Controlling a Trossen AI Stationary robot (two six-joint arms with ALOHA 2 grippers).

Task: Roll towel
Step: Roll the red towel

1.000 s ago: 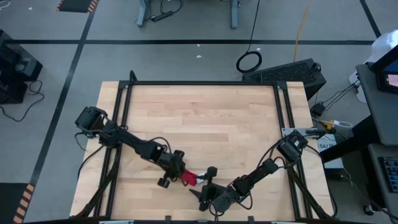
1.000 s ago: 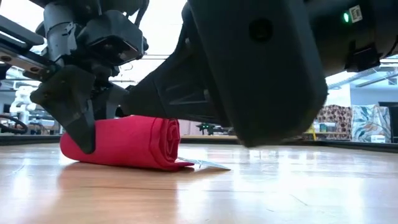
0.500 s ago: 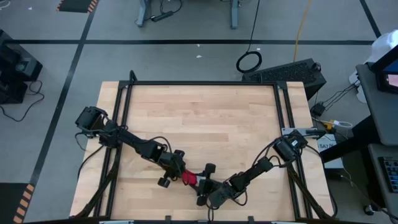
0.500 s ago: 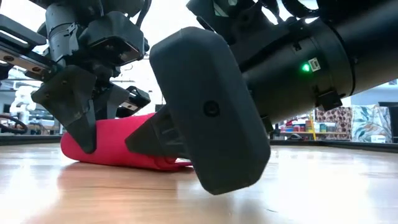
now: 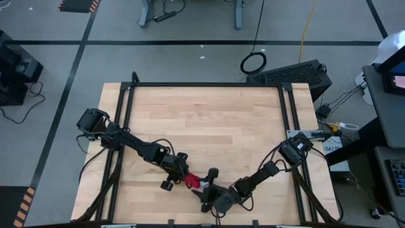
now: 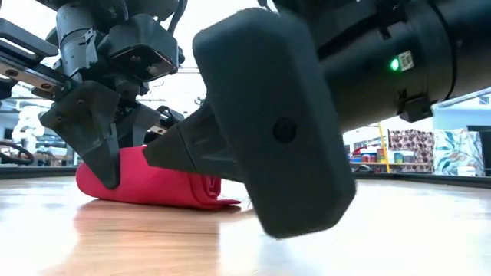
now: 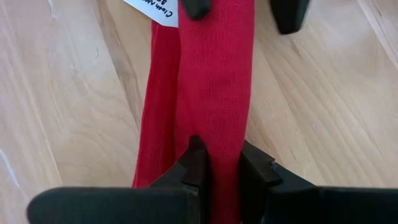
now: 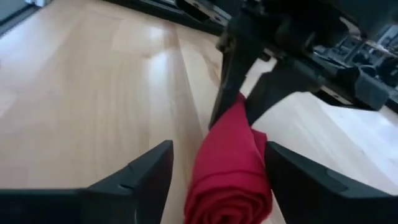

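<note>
The towel [image 5: 192, 181], a bright red cloth already wound into a tight roll, lies on the wooden bench [image 5: 209, 120] near the lower centre of the overhead frame, close to the bench's near edge. In the low view it sits at the left, resting flat on the wood.

The left pincer [image 7: 219, 163] is pressed together on one end of the roll, pinching the red fabric between its dark fingers. The right pincer [image 8: 214, 165] stands spread wide at the opposite end, one finger on each side of the spiral end face, not gripping it.

Risk, as a judgement: the roll is held at one end only. If the left pincer lets go or drags sideways, the outer layer could spring loose and the roll could slacken. If the right pincer closes off-centre or pushes forward, it could crush the spiral or shove the cloth along the bench. The two pincers are also very near each other, so a careless move could knock them together. The small white tag [image 7: 152, 10] lies by the far end and could catch on a finger.

Room to move: the upper half of the bench, in the overhead frame, is bare wood. Toward the bottom of that frame the bench edge and its black frame rail [image 5: 123, 107] are near.
</note>
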